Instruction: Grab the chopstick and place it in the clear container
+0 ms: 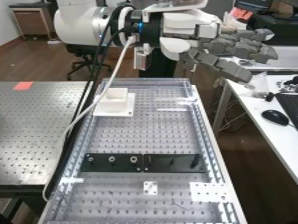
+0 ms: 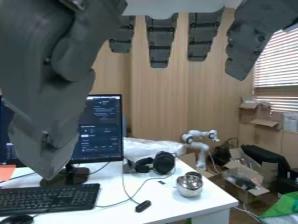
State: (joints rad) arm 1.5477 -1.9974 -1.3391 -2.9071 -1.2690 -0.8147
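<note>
The hand [image 1: 233, 48] is held high above the bench's far right corner, its fingers straight and spread, with nothing in them. Seen from the wrist, the hand [image 2: 161, 41] has extended fingers and a large thumb. Well below it, near the bench's far end, lies a thin pale strip [image 1: 171, 109]; I cannot tell whether it is the chopstick. Just beyond that strip is a faint see-through shape [image 1: 174, 101], possibly the clear container, its outline hard to make out.
A white square block [image 1: 114, 101] on a white plate stands at the bench's far left. Black plates [image 1: 143, 162] cross the middle, with white perforated plates nearer. A cable hangs along the left side. The white desk [image 1: 269, 112] holds a mouse and keyboard.
</note>
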